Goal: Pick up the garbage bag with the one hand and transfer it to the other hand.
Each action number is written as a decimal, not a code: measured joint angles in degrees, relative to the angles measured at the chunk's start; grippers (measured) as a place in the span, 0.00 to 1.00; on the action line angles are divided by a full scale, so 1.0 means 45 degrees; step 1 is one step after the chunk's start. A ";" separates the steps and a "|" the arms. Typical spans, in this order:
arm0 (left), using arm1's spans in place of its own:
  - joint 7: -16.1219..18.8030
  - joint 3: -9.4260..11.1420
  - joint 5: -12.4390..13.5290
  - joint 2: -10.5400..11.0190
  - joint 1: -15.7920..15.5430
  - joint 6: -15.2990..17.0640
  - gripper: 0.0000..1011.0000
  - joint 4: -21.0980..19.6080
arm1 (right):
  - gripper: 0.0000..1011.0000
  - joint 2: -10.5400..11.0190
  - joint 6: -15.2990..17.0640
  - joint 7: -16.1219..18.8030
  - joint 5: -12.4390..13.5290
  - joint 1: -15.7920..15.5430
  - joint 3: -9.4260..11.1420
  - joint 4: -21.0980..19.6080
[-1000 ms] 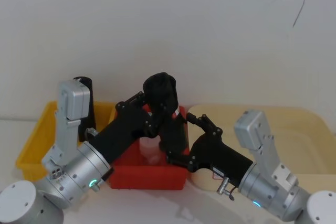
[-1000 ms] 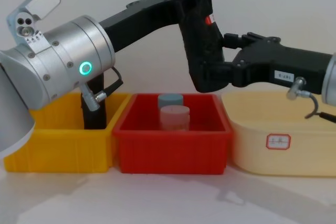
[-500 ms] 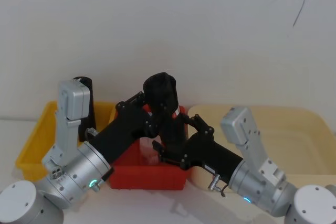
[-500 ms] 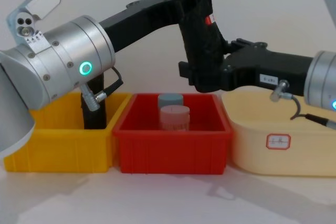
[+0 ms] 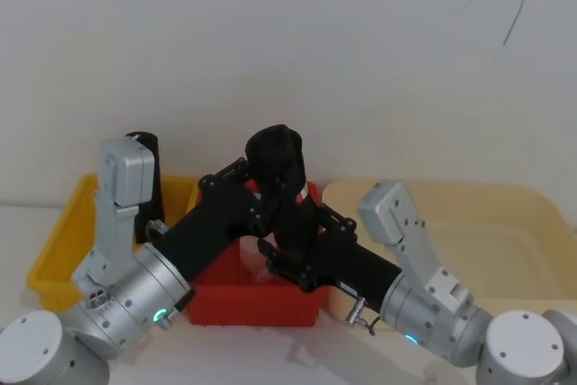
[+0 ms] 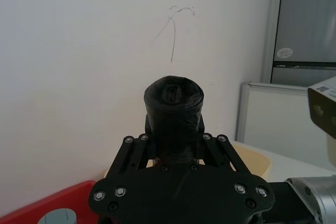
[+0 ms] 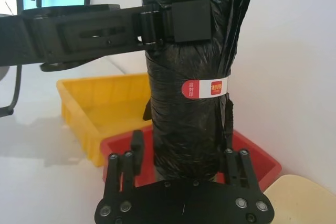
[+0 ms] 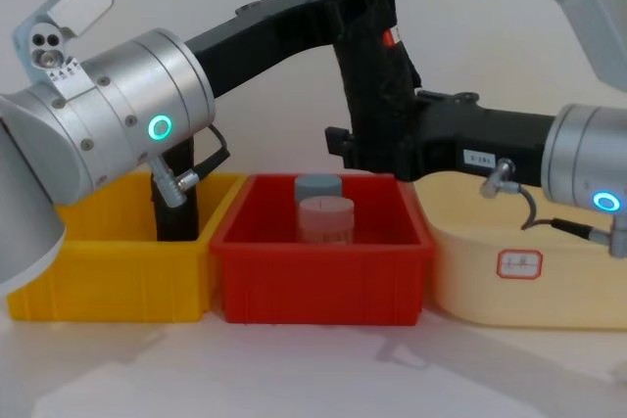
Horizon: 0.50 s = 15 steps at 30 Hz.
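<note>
**Bag ends obscured**

Head view: left tool clamps the garbage bag over the red bin — lower end hidden. Right wrist view: right tool wide, astride that end. Chest view: top cut off — two jars in the bin.

My black right end effector has its fingers spread to either side of the lower end of the garbage bag, a thick black cylindrical roll of plastic standing upright. A gap shows beside one finger. A small red-and-white paper sticker sits on the roll's side. Farther up the roll, the black left end effector presses a square pad flat against the plastic. Beyond stand a yellow plastic bin, a red plastic bin just beside it, and a cream tub, on the pale desk.
</note>
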 joint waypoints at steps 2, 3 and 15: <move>0.0000 0.0001 0.0000 0.0000 0.0000 0.0000 0.36 -0.0001 | 0.71 -0.0051 0.0073 -0.0039 -0.0052 0.0036 -0.0008 0.0040; 0.0000 0.0000 0.0000 0.0000 0.0001 -0.0001 0.36 -0.0001 | 0.71 -0.0061 0.0094 -0.0048 -0.0066 0.0043 -0.0010 0.0049; 0.0000 0.0001 0.0001 -0.0001 0.0001 0.0001 0.39 0.0000 | 0.54 -0.0126 0.0310 -0.0128 -0.0149 0.0064 0.0043 0.0054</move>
